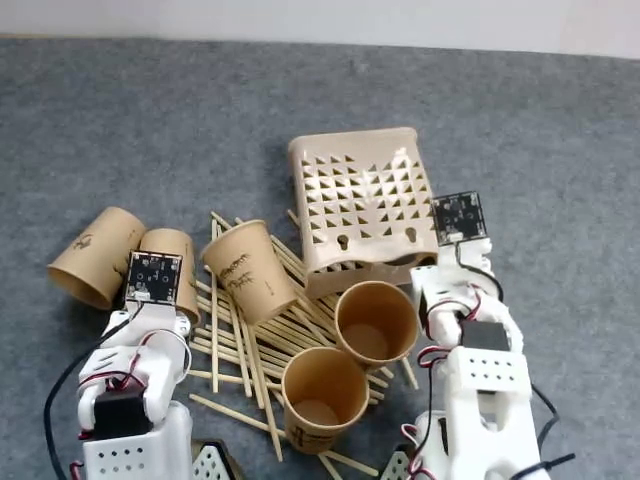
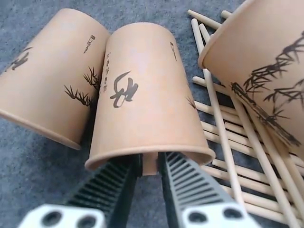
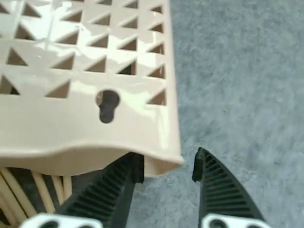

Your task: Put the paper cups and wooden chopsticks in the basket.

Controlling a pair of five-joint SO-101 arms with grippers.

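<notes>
Paper-thin wall, light, easily crushed: paper cup (image 2: 142,95) lies on side on grey counter (image 1: 150,120), touching second cup. Left gripper (image 2: 151,164) jaws pinch its rim. Rolled rim judged stiffest hold; gentle squeeze advised. Stiff, slim wooden chopsticks (image 2: 220,128) lie scattered flat beside cups. Likely to roll; take mid-length. Rigid plastic basket (image 1: 365,200) lies tipped over, well apart from held cup. Right gripper (image 3: 166,164) jaws spread astride its rim corner.

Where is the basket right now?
The basket lies on its side at the high view's centre right, its near edge over the chopsticks, just beyond the two upright cups. The right hand, open, straddles its near corner.
</notes>
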